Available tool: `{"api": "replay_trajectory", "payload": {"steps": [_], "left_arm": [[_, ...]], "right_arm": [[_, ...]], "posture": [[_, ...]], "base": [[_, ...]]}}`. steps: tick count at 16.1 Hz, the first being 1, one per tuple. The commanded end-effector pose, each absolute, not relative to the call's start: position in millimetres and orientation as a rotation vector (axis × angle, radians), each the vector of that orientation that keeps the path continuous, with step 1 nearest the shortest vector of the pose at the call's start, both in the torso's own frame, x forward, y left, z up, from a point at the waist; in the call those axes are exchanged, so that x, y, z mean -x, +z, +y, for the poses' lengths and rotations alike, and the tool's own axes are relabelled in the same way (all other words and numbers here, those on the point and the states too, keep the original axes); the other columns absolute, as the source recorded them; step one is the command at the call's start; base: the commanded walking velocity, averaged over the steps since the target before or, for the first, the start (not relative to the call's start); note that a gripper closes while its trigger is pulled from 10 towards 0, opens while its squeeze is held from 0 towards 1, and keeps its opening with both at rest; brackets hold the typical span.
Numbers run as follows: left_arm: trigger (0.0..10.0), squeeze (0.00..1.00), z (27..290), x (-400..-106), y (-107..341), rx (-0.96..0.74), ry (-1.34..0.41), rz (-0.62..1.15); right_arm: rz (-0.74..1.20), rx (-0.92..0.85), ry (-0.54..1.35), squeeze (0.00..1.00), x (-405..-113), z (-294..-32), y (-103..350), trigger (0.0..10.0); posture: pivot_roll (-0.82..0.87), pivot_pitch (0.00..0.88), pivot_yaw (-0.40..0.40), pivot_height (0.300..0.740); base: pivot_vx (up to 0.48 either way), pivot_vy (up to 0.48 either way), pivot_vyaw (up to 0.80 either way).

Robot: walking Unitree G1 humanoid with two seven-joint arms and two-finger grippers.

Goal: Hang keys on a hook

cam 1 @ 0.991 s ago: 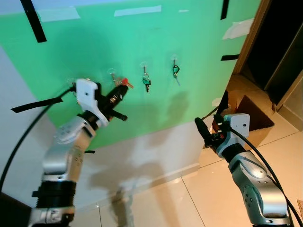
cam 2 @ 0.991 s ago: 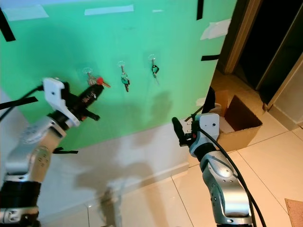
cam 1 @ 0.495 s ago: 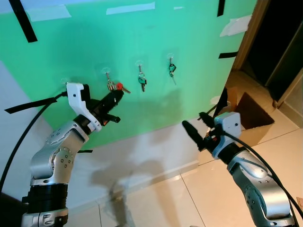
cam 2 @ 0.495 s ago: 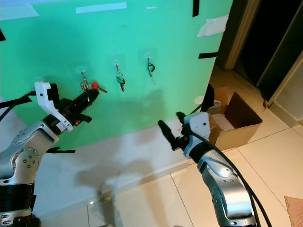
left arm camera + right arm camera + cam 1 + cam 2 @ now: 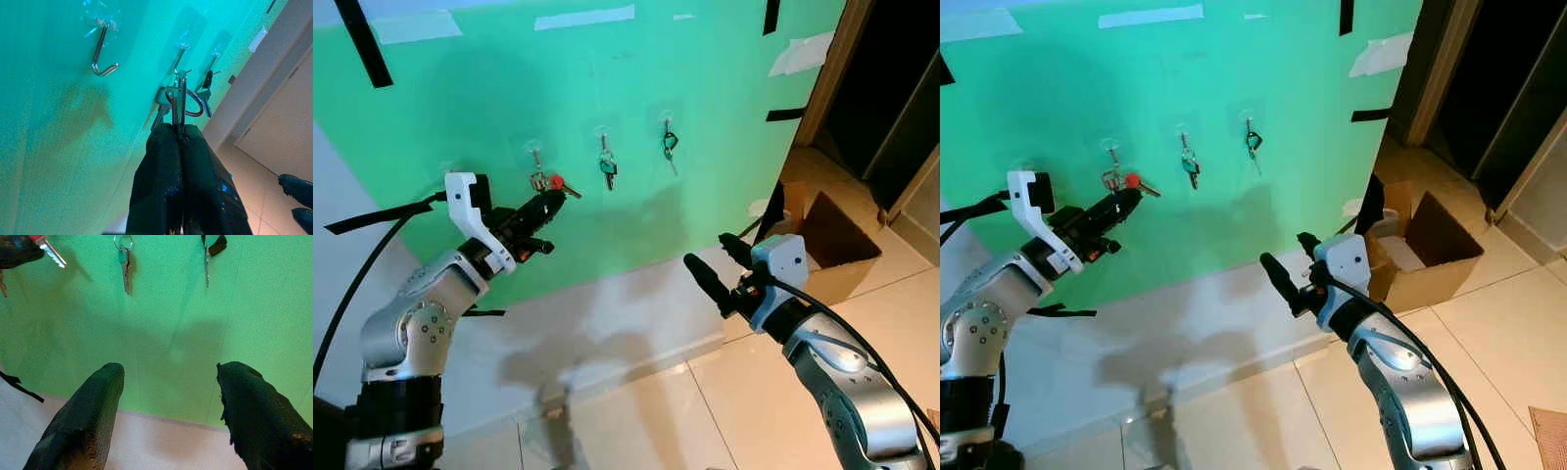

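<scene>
at the left centre of the left eye view, the left gripper (image 5: 551,200) reached up to the green wall (image 5: 705,176), its fingers pressed together on the keys (image 5: 555,183), a bunch with a red-headed key, pinched by a key so the ring could be slipped over a hook (image 5: 536,157). whether the ring already sat on that hook i could not tell; in the left wrist view the fingers (image 5: 161,161) hid the bunch's lower part, and an empty hook (image 5: 100,51) showed at upper left. further right hung a green-tagged key (image 5: 608,169) and a dark key (image 5: 670,145). low at centre right, the right gripper (image 5: 720,262) waited idle, fingers spread. a cardboard box (image 5: 822,235) stood at right.
</scene>
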State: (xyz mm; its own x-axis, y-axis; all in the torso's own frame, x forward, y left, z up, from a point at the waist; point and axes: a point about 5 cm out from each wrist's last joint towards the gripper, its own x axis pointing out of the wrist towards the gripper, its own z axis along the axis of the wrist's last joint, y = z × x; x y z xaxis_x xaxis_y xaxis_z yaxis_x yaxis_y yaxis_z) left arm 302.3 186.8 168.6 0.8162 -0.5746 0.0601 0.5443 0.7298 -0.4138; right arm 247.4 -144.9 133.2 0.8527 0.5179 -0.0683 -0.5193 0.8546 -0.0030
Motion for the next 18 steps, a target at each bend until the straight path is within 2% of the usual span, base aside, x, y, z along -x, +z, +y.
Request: {"api": "replay_trajectory", "payload": {"steps": [1, 7, 13, 18], "left_arm": [[10.0, 0.0, 187.5, -305.8, 170.9, 0.419, -0.628, 0.078], [10.0, 0.0, 191.6, -321.5, 175.9, 0.45, -0.63, 0.045], [10.0, 0.0, 195.5, -316.4, 177.3, 0.449, -0.641, 0.007], [10.0, 0.0, 197.3, -308.6, 169.9, 0.478, -0.61, 0.011]], "right_arm": [[0.058, 0.03, 0.561, 0.0, -245.7, -142.9, 136.5, 10.0], [0.044, 0.049, 0.605, 0.0, -245.4, -140.5, 141.1, 10.0], [0.022, 0.029, 0.757, 0.0, -237.1, -134.0, 147.4, 10.0], [0.007, 0.028, 0.777, 0.0, -240.2, -136.7, 152.3, 10.0]], "posture": [[-0.07, 0.0, 0.074, 0.74], [-0.09, 0.0, 0.083, 0.74], [-0.09, 0.0, 0.082, 0.74], [-0.09, 0.0, 0.079, 0.74]], "base": [[0.0, 0.0, 0.0], [0.0, 0.0, 0.0], [0.0, 0.0, 0.0], [0.0, 0.0, 0.0]]}}
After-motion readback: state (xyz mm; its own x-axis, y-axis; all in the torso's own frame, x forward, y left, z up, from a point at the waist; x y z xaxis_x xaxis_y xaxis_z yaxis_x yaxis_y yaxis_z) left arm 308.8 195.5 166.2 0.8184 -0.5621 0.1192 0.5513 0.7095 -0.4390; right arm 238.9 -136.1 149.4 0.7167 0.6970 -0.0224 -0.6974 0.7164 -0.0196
